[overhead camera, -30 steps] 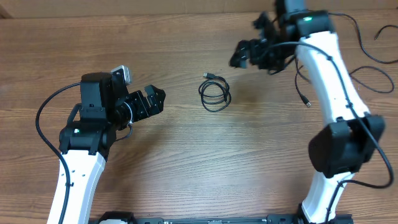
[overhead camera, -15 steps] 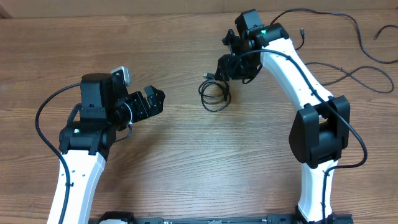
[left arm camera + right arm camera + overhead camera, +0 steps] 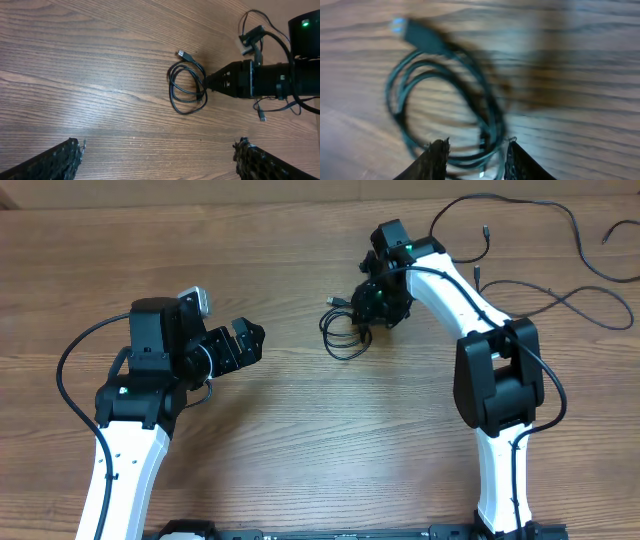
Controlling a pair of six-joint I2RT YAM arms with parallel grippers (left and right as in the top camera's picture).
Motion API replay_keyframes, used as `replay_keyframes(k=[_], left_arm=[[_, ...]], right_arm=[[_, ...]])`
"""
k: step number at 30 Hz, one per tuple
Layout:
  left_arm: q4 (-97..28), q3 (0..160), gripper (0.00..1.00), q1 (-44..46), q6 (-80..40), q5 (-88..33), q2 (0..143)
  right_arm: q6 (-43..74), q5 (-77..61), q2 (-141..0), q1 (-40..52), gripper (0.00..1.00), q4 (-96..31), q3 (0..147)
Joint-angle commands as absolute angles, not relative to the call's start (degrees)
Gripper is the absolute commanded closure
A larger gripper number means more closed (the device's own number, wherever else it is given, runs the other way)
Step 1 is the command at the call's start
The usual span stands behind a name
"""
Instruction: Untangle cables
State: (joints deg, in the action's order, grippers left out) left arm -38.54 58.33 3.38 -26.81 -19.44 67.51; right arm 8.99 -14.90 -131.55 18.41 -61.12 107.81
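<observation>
Under both claws spreads the wooden table [image 3: 300,440], the largest thing in the overhead view. Behind the left claw [image 3: 250,340] its white arm [image 3: 125,450] runs back to the near edge. The right arm [image 3: 470,290] bends in behind the right claw [image 3: 366,314] from the other side.

The left claw hangs with its jaws spread wide. In its own wrist view the two fingers [image 3: 60,157] sit at the bottom corners, with bare wood between them. It touches nothing. Well ahead of its open jaws lies the small coil of cable [image 3: 171,92], flat on the wood.

The right claw is down at that coil, its tips at the coil's edge on the side away from the left claw. In the right wrist view, which is blurred, the jaws stand fairly narrow. The nearest strands of the coil pass through the gap between the two fingers. I cannot tell whether the pads pinch those strands or only straddle them.

Behind the right claw, past its arm and well apart from it, long loose cords [image 3: 578,235] wander over the table's far corner. They are thin and black and carry small plug ends.

Just ahead of the right claw's tips, beyond the loops, the coil's plug [image 3: 184,54] sticks out from the rim and lies on the wood.
</observation>
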Motion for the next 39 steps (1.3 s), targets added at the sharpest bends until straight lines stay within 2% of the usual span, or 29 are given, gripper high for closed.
replay_keyframes(k=[1,5,19,21,24,30,39], left_arm=[[-38.35,59.4,0.0,3.55,-25.71,-19.0,66.26],[-38.3,59.4,0.0,3.55,-25.71,-18.98,66.28],[-38.37,59.4,0.0,3.57,-25.78,-19.9,66.26],[-38.81,59.4,0.0,3.57,-25.74,-21.96,66.26],[-39.64,59.4,0.0,3.62,-25.1,-27.18,66.28],[-39.79,59.4,0.0,8.25,-15.07,-36.25,66.28],[-39.88,59.4,0.0,18.41,-15.44,-20.88,66.3]], right_arm=[[12.45,-8.97,-131.81,18.37,0.61,-60.64,106.83],[12.4,-9.04,-131.81,18.37,0.6,-60.23,106.83],[12.45,-11.79,-131.83,18.37,0.81,-60.05,106.8],[12.43,-12.58,-131.81,18.37,0.89,-59.99,106.8],[12.43,-13.17,-131.81,18.37,0.91,-59.75,106.8],[12.43,-13.17,-131.81,18.37,0.96,-59.83,106.8],[12.43,-17.45,-131.68,18.37,0.96,-60.1,107.09]])
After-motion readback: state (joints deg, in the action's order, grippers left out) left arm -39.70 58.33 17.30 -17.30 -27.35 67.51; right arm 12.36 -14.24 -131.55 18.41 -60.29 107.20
